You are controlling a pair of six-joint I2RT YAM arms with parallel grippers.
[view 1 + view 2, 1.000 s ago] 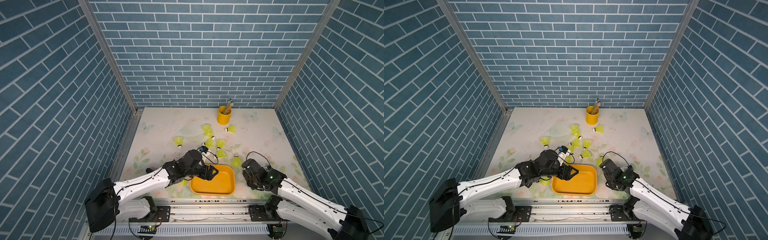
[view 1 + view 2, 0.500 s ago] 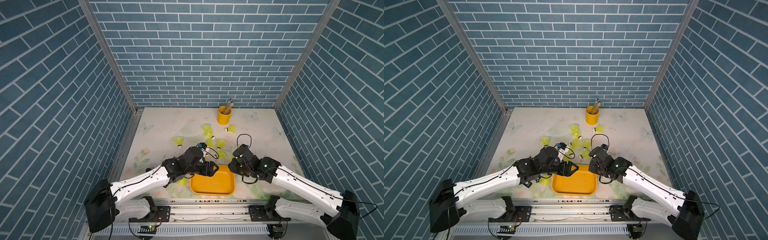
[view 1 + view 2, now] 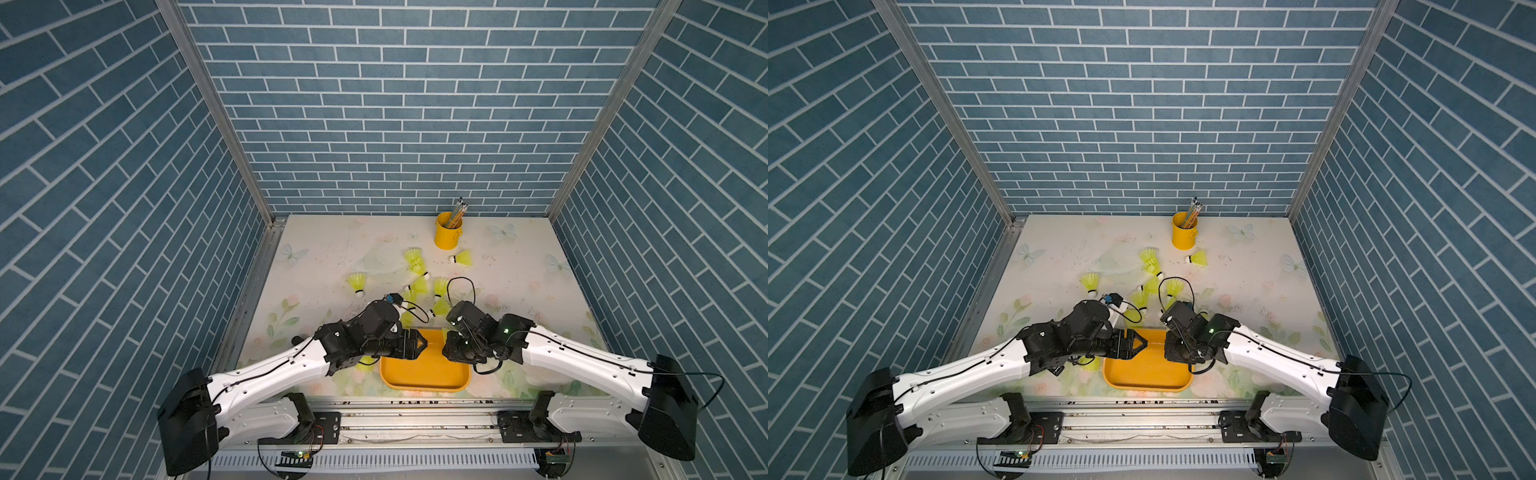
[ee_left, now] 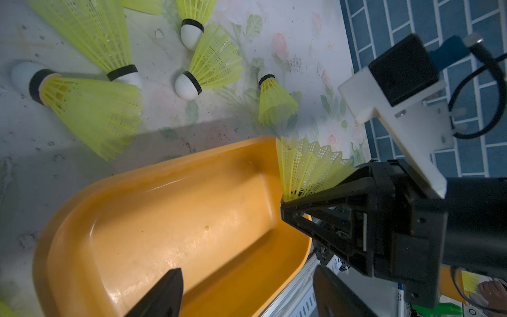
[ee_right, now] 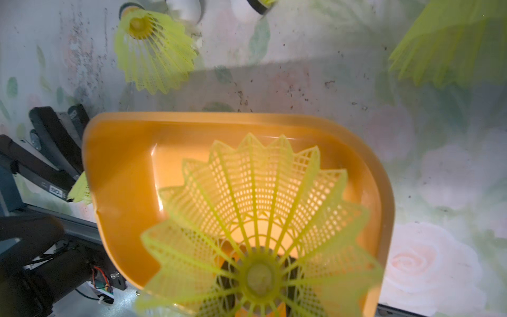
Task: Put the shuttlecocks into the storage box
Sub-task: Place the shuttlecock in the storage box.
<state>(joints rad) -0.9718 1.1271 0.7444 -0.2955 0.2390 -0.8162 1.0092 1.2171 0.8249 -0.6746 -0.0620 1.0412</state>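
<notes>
A: State of right gripper?
B: Closed on a shuttlecock by its base, skirt fanned out, above the right end of the storage box.
A: Left gripper?
B: Spread wide, holding nothing, over the box's left end.
A: Other shuttlecocks?
B: Scattered on the floral table beyond the box, toward the pencil cup; stray shuttlecock off to the left.
</notes>
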